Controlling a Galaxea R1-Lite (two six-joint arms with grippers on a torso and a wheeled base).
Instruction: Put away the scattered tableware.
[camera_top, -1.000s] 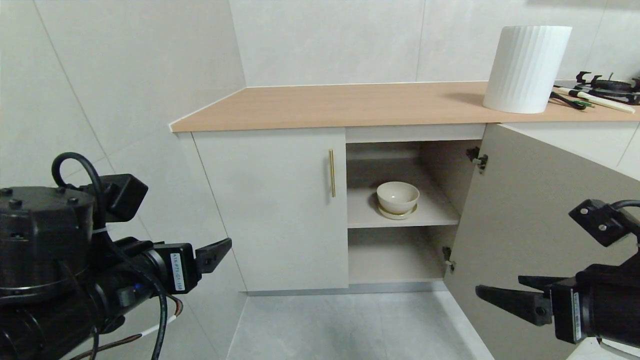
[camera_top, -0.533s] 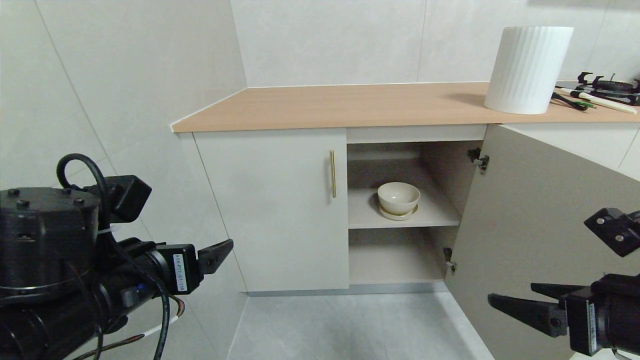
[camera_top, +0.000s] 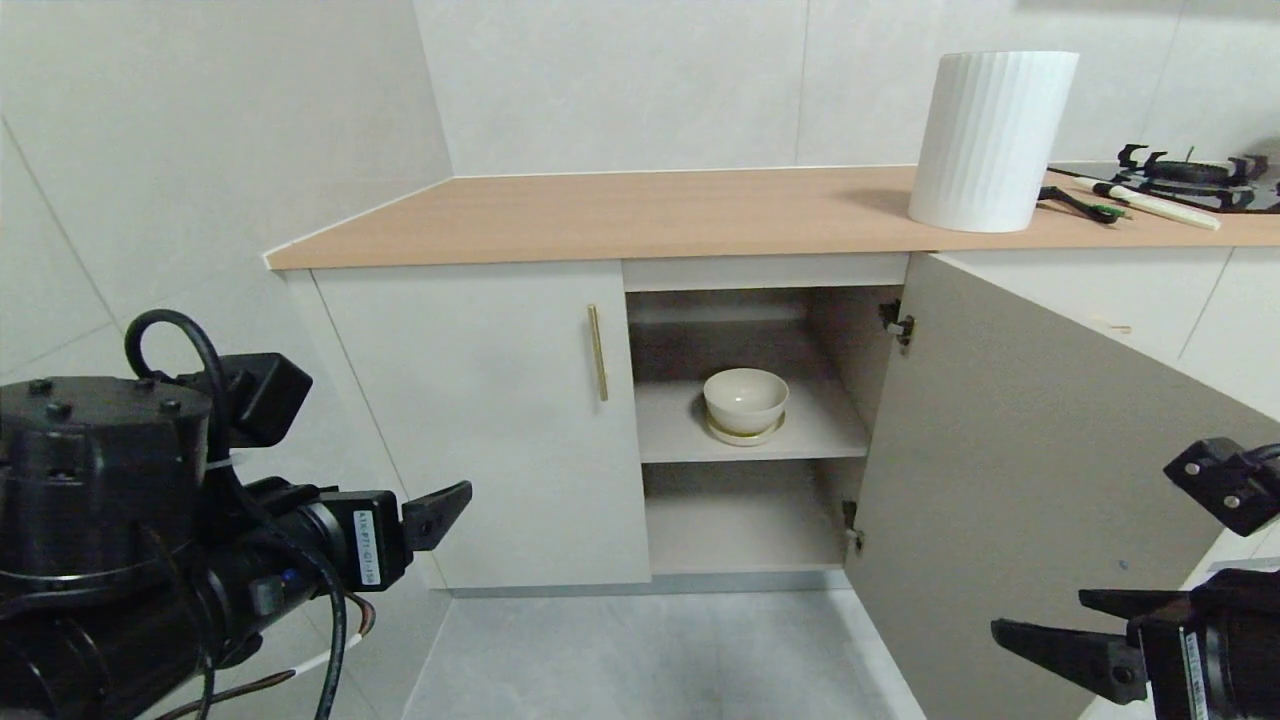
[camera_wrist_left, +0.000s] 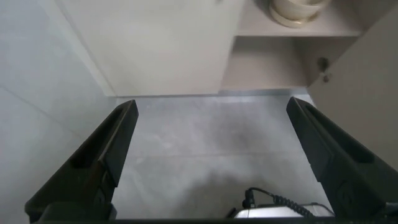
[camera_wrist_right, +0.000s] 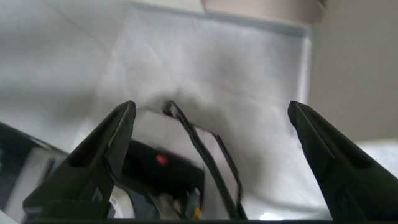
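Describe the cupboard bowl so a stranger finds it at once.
Under the light wooden countertop, a cabinet door stands open. On the upper shelf inside sits a small cream bowl on a yellow-rimmed saucer, low and smooth unlike the tall ribbed white cylinder above.

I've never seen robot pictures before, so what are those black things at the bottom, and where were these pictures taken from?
Those are a robot's two arms. Each one ends in two black fingers for pinching things. One picture comes from a camera on the robot's head, looking at a kitchen cupboard. The other two come from cameras on its wrists, so you look out between the left fingers and the right fingers. Both pairs are wide open and hold nothing. The cupboard door is open. On the upper shelf a bowl sits on a small plate. On the wooden counter stands a tall white ribbed pot, with some long utensils beside it.
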